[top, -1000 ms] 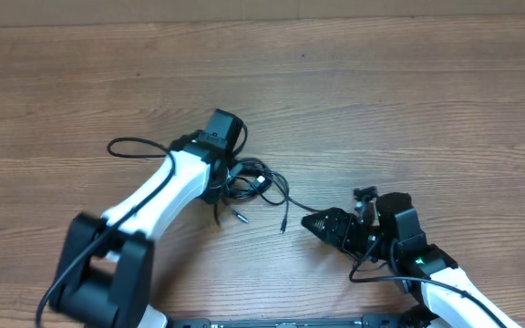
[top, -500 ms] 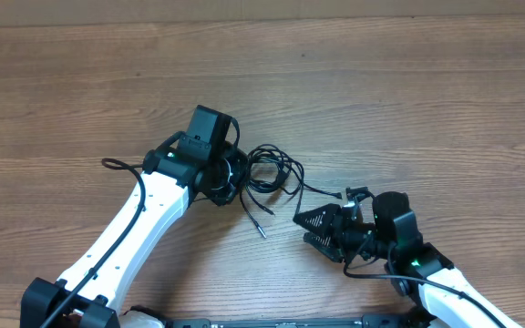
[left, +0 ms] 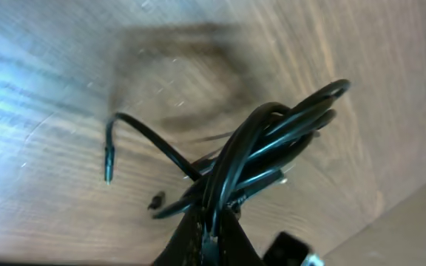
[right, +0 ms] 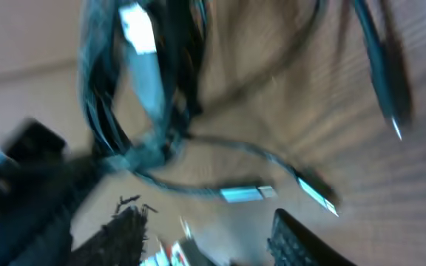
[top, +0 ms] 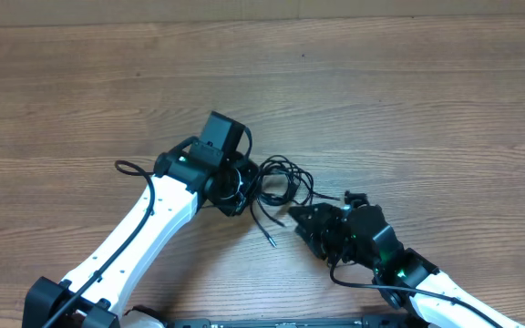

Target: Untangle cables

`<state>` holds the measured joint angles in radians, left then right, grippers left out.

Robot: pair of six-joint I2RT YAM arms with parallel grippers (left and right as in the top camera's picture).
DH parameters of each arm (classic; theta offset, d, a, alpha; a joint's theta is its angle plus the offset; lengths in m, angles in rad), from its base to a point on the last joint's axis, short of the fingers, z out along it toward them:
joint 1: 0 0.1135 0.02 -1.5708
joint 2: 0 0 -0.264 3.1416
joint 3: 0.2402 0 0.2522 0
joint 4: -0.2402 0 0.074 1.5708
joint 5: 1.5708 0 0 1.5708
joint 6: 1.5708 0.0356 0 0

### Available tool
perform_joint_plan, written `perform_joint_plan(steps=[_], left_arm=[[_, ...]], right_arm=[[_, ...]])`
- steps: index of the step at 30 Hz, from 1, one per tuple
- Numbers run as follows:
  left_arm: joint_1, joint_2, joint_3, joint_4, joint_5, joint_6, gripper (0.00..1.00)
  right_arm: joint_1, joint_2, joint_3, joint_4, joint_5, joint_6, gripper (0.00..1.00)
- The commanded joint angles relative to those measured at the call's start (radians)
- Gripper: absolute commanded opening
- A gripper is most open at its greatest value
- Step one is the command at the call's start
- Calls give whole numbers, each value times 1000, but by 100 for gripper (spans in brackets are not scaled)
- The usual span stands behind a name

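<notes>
Three cables (top: 283, 179) form one tangled bundle above the table (top: 427, 109), clamped between the closed jaws of the left gripper (top: 237, 189). The right gripper (top: 297, 222) faces the bundle, jaws apart.

The cables (top: 281, 179) are black, one silver-tipped. The table (top: 427, 100) is brown, wood-grained. The left arm (top: 149, 223) is white with black joints.
</notes>
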<state>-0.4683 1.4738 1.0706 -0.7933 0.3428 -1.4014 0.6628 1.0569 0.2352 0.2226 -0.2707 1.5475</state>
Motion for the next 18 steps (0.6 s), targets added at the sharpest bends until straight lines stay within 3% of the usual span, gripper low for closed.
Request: perform_joint_plan(steps=[1,10,18], left_arm=[[-23,-10,14,-45,29,-9,4],[-32,-10,14,-37,50,-25,4],[-44,-10,14,-37,93,-192,4]], right_arm=[[6,-1,0,51,121,29,49],[6,-1,0,60,16,54,41],[6,0,0,60,5,154,43]])
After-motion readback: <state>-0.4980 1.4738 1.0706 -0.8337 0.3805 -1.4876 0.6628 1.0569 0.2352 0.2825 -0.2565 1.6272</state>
